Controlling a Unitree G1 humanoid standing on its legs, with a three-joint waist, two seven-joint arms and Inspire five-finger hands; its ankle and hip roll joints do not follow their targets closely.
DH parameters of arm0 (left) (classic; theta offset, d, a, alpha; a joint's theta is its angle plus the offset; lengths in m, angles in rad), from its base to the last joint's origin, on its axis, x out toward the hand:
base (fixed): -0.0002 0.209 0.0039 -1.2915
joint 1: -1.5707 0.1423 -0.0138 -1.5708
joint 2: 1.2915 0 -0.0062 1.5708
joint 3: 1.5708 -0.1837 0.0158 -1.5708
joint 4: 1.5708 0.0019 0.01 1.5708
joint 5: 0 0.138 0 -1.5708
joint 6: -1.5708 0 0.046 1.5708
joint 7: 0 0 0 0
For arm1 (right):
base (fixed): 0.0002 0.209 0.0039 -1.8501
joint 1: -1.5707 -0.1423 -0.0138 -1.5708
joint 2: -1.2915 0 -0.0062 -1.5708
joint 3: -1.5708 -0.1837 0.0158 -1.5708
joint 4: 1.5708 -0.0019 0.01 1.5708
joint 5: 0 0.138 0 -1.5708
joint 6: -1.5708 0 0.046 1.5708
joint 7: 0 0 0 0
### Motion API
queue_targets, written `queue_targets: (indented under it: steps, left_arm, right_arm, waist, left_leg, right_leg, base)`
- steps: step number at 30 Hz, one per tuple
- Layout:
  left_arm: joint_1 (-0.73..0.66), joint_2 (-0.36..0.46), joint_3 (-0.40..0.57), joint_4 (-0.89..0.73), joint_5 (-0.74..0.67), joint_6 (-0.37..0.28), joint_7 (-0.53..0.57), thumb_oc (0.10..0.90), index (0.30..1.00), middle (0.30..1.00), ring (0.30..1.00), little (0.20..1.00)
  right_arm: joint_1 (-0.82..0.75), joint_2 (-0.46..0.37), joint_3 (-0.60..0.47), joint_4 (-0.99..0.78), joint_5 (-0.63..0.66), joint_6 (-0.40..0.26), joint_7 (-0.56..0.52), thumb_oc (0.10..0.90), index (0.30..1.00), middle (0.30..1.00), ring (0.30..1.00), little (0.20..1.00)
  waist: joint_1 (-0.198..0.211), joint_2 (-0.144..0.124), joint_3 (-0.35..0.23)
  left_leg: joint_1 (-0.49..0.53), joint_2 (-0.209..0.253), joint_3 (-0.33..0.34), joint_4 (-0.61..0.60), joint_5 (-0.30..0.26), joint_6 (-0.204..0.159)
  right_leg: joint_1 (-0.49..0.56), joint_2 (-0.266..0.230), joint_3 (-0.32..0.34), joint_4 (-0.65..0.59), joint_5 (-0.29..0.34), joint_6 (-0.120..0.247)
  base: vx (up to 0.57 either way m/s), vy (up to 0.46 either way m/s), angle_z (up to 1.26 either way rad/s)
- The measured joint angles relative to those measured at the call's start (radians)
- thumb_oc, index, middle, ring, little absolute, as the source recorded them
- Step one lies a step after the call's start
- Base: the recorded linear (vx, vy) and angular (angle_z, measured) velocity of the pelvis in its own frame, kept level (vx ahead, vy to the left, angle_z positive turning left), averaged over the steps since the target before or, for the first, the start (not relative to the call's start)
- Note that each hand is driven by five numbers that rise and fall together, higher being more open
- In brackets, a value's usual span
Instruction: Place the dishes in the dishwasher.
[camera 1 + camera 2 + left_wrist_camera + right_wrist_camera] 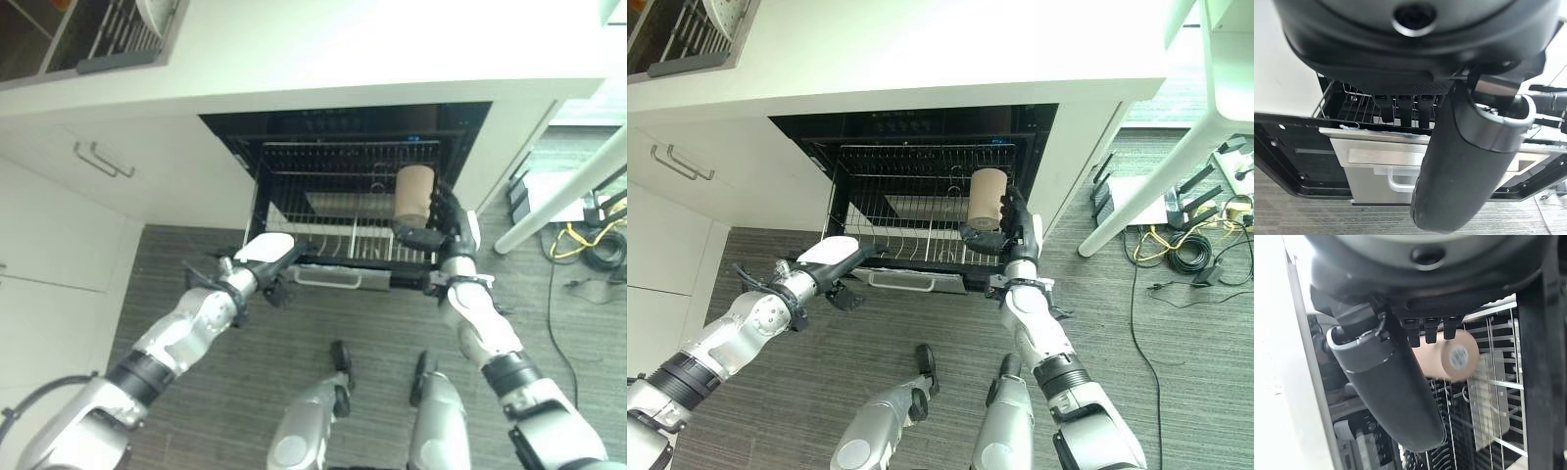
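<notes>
Tan cup lay in dishwasher rack, R hand open beside it. L hand was seen at rack's front edge, fingers straight, nothing grasped.

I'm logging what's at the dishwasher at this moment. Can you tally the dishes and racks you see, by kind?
Tan cup, in the dishwasher rack: 1
White plate in the counter rack: 1
Dishwasher wire rack, pulled out: 1
Counter dish rack: 1
Total: 4
</notes>
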Motion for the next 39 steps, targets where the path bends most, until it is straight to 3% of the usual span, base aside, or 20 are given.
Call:
queue_targets:
  steps: [4,8,12,16,17,19,20,26,30,33,36,39]
  left_arm:
    - [0.014,-0.005,0.003,0.0,0.0,0.0,0.0,0.8,0.9,0.9,0.9,0.9]
    - [0.065,-0.074,0.037,0.004,0.001,0.001,0.014,0.8,0.9,0.9,0.9,0.9]
    - [0.107,-0.128,0.037,-0.001,-0.002,0.016,0.059,0.8,0.9,0.9,0.9,0.9]
    - [0.152,-0.183,0.052,-0.002,-0.011,0.03,0.118,0.8,0.9,0.9,0.9,0.9]
    - [0.205,-0.189,0.09,-0.005,-0.015,0.044,0.145,0.8,0.9,0.9,0.9,0.9]
    - [0.261,-0.187,0.155,-0.005,-0.051,0.05,0.181,0.8,0.9,0.9,0.9,0.9]
    - [0.3,-0.185,0.23,-0.004,-0.052,0.044,0.223,0.8,0.9,0.9,0.9,0.9]
    - [0.339,-0.177,0.35,-0.009,-0.094,-0.012,0.301,0.8,0.9,0.9,0.9,0.9]
    - [0.372,-0.195,0.363,-0.028,-0.221,-0.096,0.326,0.8,0.9,0.9,0.9,0.9]
    - [0.397,-0.278,0.426,-0.042,-0.4,-0.153,0.296,0.8,0.9,0.9,0.9,0.9]
    - [0.424,-0.369,0.459,-0.043,-0.561,-0.218,0.221,0.8,0.9,0.9,0.9,0.9]
    - [0.434,-0.375,0.461,-0.043,-0.656,-0.263,0.145,0.8,0.9,0.9,0.9,0.9]
  right_arm:
    - [0.033,-0.004,-0.001,-0.029,0.03,-0.01,0.005,0.8,0.9,0.9,0.9,0.9]
    - [0.1,-0.005,-0.004,-0.046,0.044,-0.042,0.012,0.8,0.9,0.9,0.9,0.9]
    - [0.183,-0.01,-0.012,-0.074,0.046,-0.093,0.001,0.8,0.9,0.9,0.9,0.9]
    - [0.25,-0.004,-0.042,-0.102,0.04,-0.17,-0.081,0.8,0.9,0.9,0.9,0.9]
    - [0.274,-0.003,-0.058,-0.134,0.04,-0.2,-0.085,0.8,0.9,0.9,0.9,0.9]
    - [0.292,-0.003,-0.08,-0.175,0.04,-0.247,-0.082,0.8,0.9,0.9,0.9,0.9]
    - [0.292,-0.002,-0.091,-0.199,0.039,-0.3,-0.067,0.8,0.9,0.9,0.9,0.9]
    - [0.314,-0.001,-0.09,-0.233,0.033,-0.391,0.055,0.8,0.9,0.9,0.9,0.9]
    - [0.331,-0.003,-0.09,-0.266,0.037,-0.4,0.155,0.8,0.9,0.9,0.9,0.9]
    - [0.344,-0.002,-0.096,-0.27,0.038,-0.392,0.237,0.8,0.9,0.9,0.9,0.9]
    - [0.396,-0.006,-0.101,-0.298,0.04,-0.336,0.359,0.8,0.9,0.9,0.9,0.9]
    - [0.422,-0.021,-0.102,-0.299,0.033,-0.285,0.442,0.8,0.9,0.9,0.9,0.9]
  waist:
    - [-0.003,0.017,-0.011]
    - [-0.004,0.041,-0.028]
    - [0.001,0.093,-0.067]
    - [0.023,0.111,-0.123]
    - [0.022,0.102,-0.171]
    - [0.023,0.087,-0.214]
    - [0.028,0.06,-0.249]
    - [0.086,-0.015,-0.311]
    - [0.102,-0.048,-0.331]
    - [0.103,-0.07,-0.341]
    - [0.1,-0.093,-0.348]
    - [0.088,-0.116,-0.348]
  left_leg:
    - [0.013,0.0,0.0,-0.005,0.0,0.0]
    - [0.052,0.003,-0.004,-0.008,-0.004,-0.004]
    - [0.077,0.0,-0.013,-0.015,-0.014,-0.002]
    - [0.109,0.001,-0.027,-0.013,-0.026,-0.007]
    - [0.109,0.004,-0.025,-0.009,-0.03,-0.008]
    - [0.108,0.016,-0.02,0.005,-0.036,-0.009]
    - [0.109,0.033,-0.02,0.017,-0.044,-0.02]
    - [0.104,0.087,-0.033,0.051,-0.059,-0.055]
    - [0.092,0.09,-0.045,0.068,-0.066,-0.058]
    - [0.083,0.09,-0.05,0.086,-0.078,-0.054]
    - [0.074,0.089,-0.05,0.105,-0.091,-0.047]
    - [0.074,0.088,-0.026,0.116,-0.107,-0.039]
  right_leg:
    - [0.012,0.0,-0.002,-0.005,0.0,0.0]
    - [0.065,0.003,-0.016,-0.024,-0.002,0.0]
    - [0.099,0.0,-0.03,-0.035,-0.006,0.005]
    - [0.139,0.0,-0.044,-0.035,-0.028,0.004]
    - [0.139,0.003,-0.043,-0.035,-0.035,0.003]
    - [0.14,0.013,-0.039,-0.034,-0.041,-0.001]
    - [0.144,0.028,-0.041,-0.033,-0.049,-0.01]
    - [0.151,0.076,-0.055,-0.02,-0.082,-0.044]
    - [0.149,0.08,-0.06,-0.014,-0.083,-0.043]
    - [0.155,0.079,-0.064,-0.021,-0.082,-0.044]
    - [0.154,0.079,-0.061,-0.038,-0.075,-0.038]
    - [0.152,0.078,-0.041,-0.057,-0.06,-0.033]
  base:
    - [0.0,0.0,0.0]
    - [0.01,0.009,0.03]
    - [0.04,-0.027,0.08]
    - [0.04,-0.064,0.08]
    - [-0.03,-0.101,-0.05]
    - [-0.06,-0.171,-0.13]
    - [-0.07,-0.223,-0.1]
    - [-0.02,-0.139,-0.03]
    - [-0.02,-0.067,0.04]
    - [-0.01,0.013,0.05]
    - [0.0,0.083,-0.01]
    - [0.01,0.129,-0.21]
